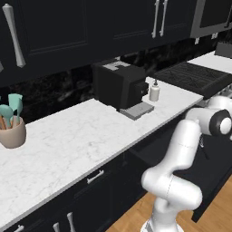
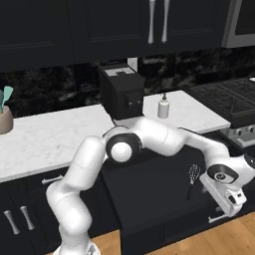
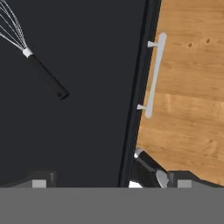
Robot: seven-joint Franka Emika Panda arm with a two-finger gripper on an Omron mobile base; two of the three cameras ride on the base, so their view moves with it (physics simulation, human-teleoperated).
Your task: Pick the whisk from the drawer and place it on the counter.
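Note:
The drawer (image 2: 149, 199) stands pulled out below the counter (image 2: 45, 134), its dark interior showing. The whisk (image 2: 192, 178) lies in the drawer's right part, silver wire head toward the counter and black handle toward the drawer front. In the hand view the whisk (image 3: 41, 72) sits at the upper left on the black drawer floor. My gripper (image 3: 105, 179) hovers over the drawer's front edge, above and apart from the whisk. It is open, fingertips (image 3: 162, 177) wide apart with nothing held. The drawer's front panel (image 3: 135, 96) and its silver bar handle (image 3: 155, 74) run between them.
On the counter (image 1: 90, 131) stand a black coffee machine (image 1: 120, 84), a small white bottle (image 1: 154, 92) and a beige holder of teal spatulas (image 1: 12, 131). A dark ridged stovetop (image 1: 195, 77) lies to the right. Wooden floor (image 3: 188, 109) lies beyond the drawer front.

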